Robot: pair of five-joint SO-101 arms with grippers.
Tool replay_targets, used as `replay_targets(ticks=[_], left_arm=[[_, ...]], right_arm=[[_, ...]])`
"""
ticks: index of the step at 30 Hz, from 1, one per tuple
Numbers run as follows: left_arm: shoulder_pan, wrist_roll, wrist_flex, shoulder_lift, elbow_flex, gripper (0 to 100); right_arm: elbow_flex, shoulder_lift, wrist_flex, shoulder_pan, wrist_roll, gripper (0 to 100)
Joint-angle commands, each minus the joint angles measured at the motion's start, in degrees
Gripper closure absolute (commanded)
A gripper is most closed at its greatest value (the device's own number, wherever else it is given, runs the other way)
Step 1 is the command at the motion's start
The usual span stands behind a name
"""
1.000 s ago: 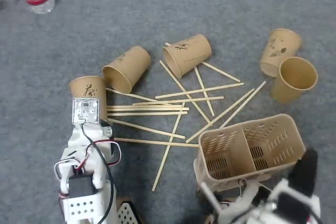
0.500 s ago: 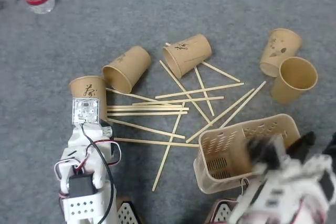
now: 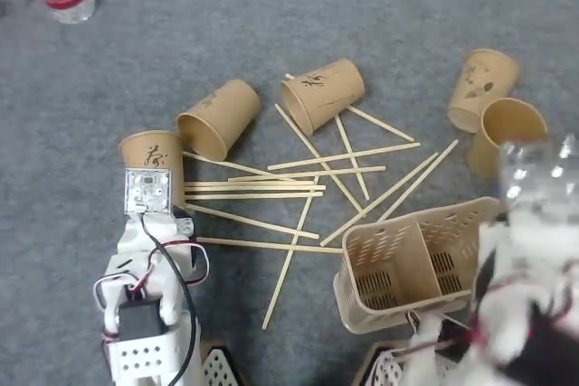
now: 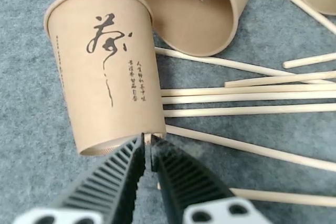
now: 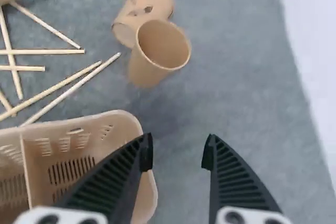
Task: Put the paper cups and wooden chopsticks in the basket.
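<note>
Your left hand (image 4: 147,148) is sitting closed, tips touching the base of a paper cup (image 4: 105,72); your right hand (image 5: 176,150) is hanging open over the basket (image 5: 79,135) edge.

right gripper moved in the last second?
Yes. In the high view the right gripper has swung up from the bottom edge, across the basket's right end, toward the paper cup beyond it.

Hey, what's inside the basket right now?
The basket shows nothing in either compartment where visible. The right arm covers part of one compartment, so that corner is unseen.
</note>
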Motion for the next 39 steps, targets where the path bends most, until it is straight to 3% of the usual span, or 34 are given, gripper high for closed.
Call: replay_targets(ticks=[1, 7, 14, 24, 27, 39], left_arm=[[0.18, -0.44, -0.97, -1.05, -0.48, 99], [0.18, -0.44, -0.97, -1.05, -0.48, 99], [0.18, -0.44, -0.97, -1.05, -0.48, 99], [0.18, -0.44, -1.23, -1.05, -0.48, 99], [0.18, -0.44, -1.23, -1.05, -0.48, 99], [0.18, -0.44, -1.14, -1.05, -0.48, 99]], right_arm=[[0.09, 10.42, 2.15, 0.04, -0.88, 83.0], [0.70, 22.81, 1.71, -0.48, -0.79, 82.9], [2.81, 25.10, 1.80, -3.56, -0.70, 88.9], [0.62, 11.21, 2.33, -3.56, -0.70, 84.7], [5.01, 6.46, 2.51, -3.56, 2.55, 84.7], [16.09, 5.23, 2.07, -3.56, 5.98, 84.8]])
